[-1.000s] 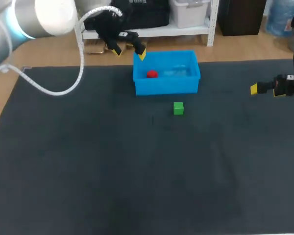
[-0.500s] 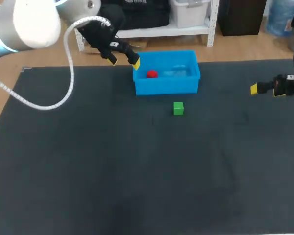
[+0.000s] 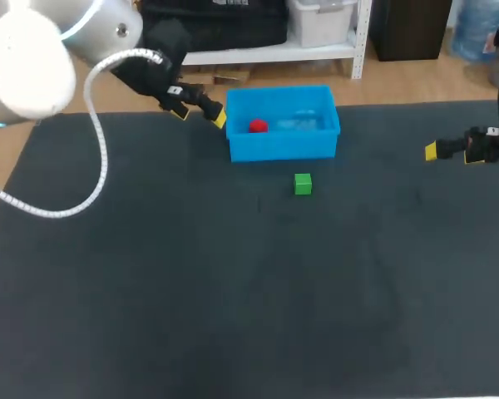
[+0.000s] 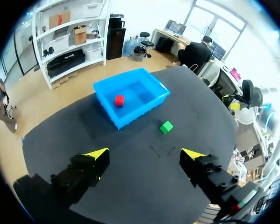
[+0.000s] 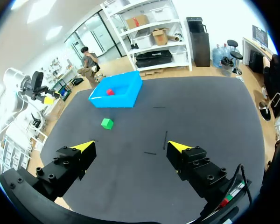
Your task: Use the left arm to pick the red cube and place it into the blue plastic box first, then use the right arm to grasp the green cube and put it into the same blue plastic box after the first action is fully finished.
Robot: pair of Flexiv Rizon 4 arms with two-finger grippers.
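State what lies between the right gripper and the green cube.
Nothing: in the head view, only bare dark mat stretches from the right gripper to the green cube.

Head view looks down from behind; both wrist views, high and far, share the blue box (image 3: 283,146).

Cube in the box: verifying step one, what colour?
It's a red cube, clearest in left wrist view.
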